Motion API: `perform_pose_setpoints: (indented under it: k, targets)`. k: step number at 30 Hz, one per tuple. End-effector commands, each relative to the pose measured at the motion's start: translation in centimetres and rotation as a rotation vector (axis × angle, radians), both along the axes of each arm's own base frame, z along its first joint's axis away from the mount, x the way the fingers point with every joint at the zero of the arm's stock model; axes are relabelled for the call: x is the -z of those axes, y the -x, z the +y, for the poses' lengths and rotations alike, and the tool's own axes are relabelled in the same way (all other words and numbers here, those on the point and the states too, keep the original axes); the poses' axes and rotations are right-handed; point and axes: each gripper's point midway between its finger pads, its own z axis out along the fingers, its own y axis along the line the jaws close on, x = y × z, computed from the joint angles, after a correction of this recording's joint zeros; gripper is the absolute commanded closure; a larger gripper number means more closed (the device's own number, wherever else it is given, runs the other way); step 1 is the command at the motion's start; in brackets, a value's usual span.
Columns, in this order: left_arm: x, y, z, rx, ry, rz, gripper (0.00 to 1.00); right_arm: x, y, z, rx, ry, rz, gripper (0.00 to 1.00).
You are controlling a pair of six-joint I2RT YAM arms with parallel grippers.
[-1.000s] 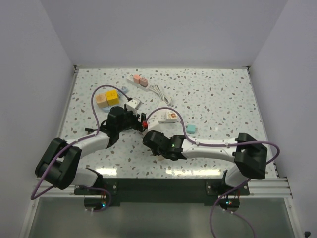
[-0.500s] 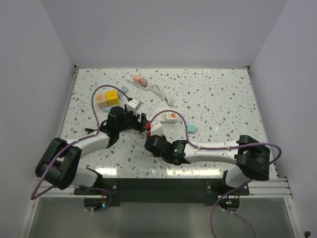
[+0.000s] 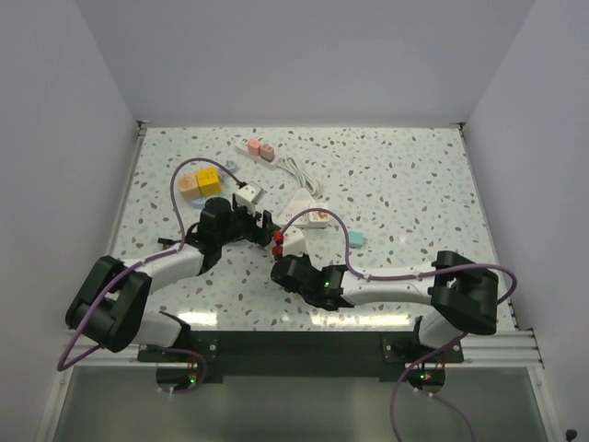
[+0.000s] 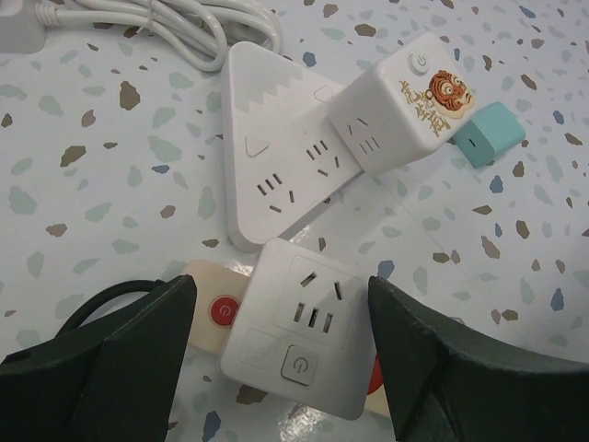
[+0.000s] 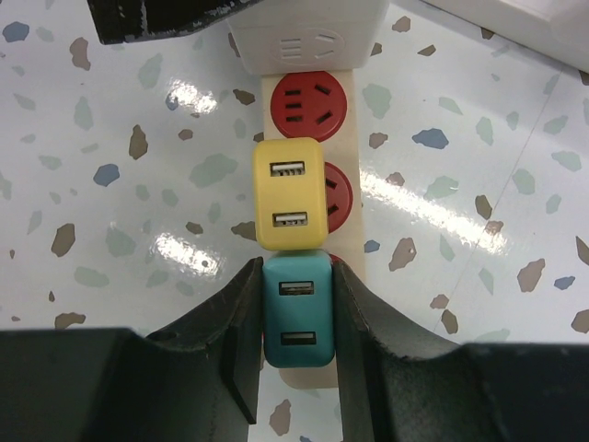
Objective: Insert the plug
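A cream power strip (image 5: 353,262) with red sockets lies between my two grippers; it also shows in the top view (image 3: 278,241). A yellow USB plug (image 5: 289,193) sits on it. Just below that, a teal USB plug (image 5: 296,313) stands on the strip, and my right gripper (image 5: 293,276) is shut on its sides. A white square adapter (image 4: 304,322) sits at the strip's other end, next to a red button (image 4: 224,311). My left gripper (image 4: 281,341) is open, its fingers on either side of this adapter with gaps showing.
A white triangular power strip (image 4: 271,166), a white cube socket with a tiger print (image 4: 405,106) and a small teal block (image 4: 486,136) lie just beyond. A long white strip (image 3: 258,149) and yellow and orange cubes (image 3: 200,182) lie at the back left.
My right arm has lowered a little with the teal plug. The power strip's red end has moved slightly nearer. The left gripper stays in place.
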Motion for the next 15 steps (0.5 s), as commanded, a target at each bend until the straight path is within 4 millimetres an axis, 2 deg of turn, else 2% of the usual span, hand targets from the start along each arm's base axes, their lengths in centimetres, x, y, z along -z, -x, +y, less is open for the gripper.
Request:
perform_pose_setpoints:
  k: [1, 11, 15]
  targets:
    - [-1.5, -0.3, -0.6, 0.029, 0.012, -0.052, 0.2, 11.1, 10.4, -12.0, -0.051, 0.462, 0.475, 1.0]
    - [-1.6, -0.4, -0.5, 0.019, 0.012, -0.057, 0.2, 11.9, 12.0, -12.2, -0.03, 0.445, 0.503, 1.0]
    - [-2.3, -0.4, -0.1, -0.005, 0.021, -0.083, 0.19, 11.7, 12.3, -10.8, -0.052, 0.41, 0.479, 1.0]
